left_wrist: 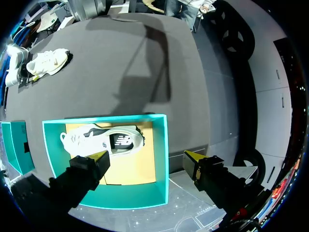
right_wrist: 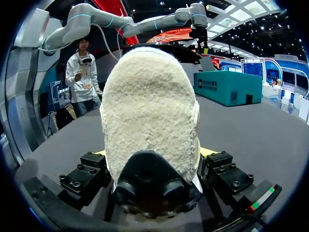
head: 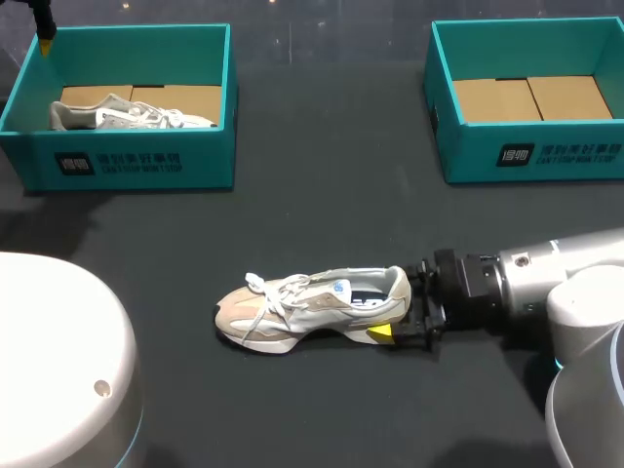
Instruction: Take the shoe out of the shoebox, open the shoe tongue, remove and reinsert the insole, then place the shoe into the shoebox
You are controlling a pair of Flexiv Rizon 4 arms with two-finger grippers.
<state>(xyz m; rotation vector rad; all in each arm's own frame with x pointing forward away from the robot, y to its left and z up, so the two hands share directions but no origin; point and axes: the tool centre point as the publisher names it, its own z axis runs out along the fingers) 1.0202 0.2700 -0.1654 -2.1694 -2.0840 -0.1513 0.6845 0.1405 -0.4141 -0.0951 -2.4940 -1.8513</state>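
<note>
Head view, beige shoe (head: 312, 307) with white laces, heel clenched in right fingers (head: 381, 331), left fingers (left_wrist: 100, 157) spread apart

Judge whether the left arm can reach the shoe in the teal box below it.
Probably yes: the left gripper hangs open above the lidless teal box, and nothing covers the shoe inside, though the box walls might cramp the grasp.

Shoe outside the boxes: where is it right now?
Head view, lower middle of the table: the shoe lies with its toe toward the robot's left and its heel clamped in the right gripper.
</note>
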